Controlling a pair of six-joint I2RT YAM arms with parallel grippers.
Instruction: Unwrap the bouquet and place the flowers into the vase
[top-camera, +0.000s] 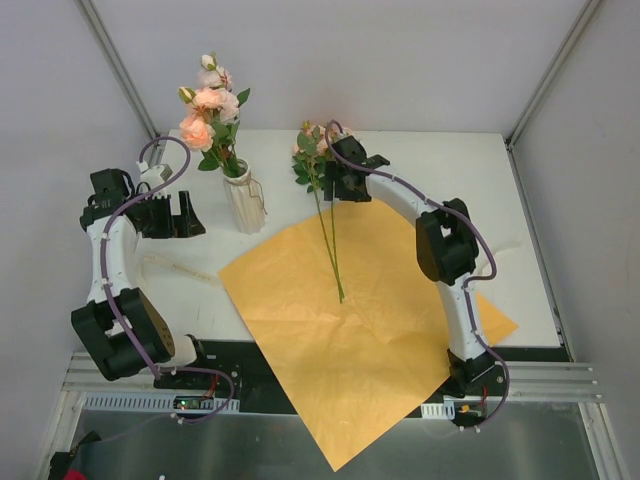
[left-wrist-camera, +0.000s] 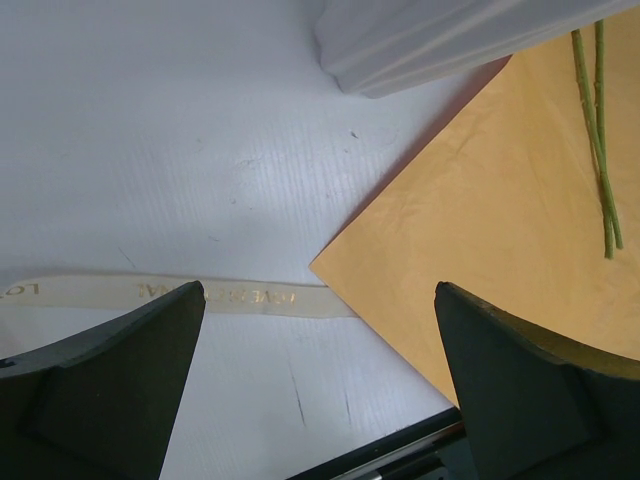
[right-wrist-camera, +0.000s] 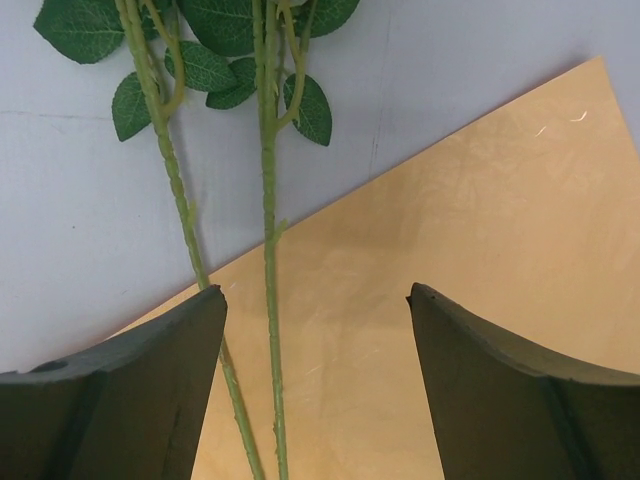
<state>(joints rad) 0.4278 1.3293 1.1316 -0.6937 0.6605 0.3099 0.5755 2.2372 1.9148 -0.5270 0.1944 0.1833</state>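
My left claw (left-wrist-camera: 320, 290) hangs over the white desk (left-wrist-camera: 150, 130) with jaws wide apart and empty, parked beside the flat cream ribbon (left-wrist-camera: 90, 290). Just right of it stands the slim whitish ribbed vase (top-camera: 245, 205), already holding several pink-peach roses (top-camera: 210, 105). The unfolded orange paper sheet (top-camera: 350, 330) lies flat, and two thin green stems (right-wrist-camera: 268, 230) rest across its corner. My right claw (right-wrist-camera: 315, 292) straddles them with jaws apart, gripping nothing yet, placed, I judge, to pinch them.
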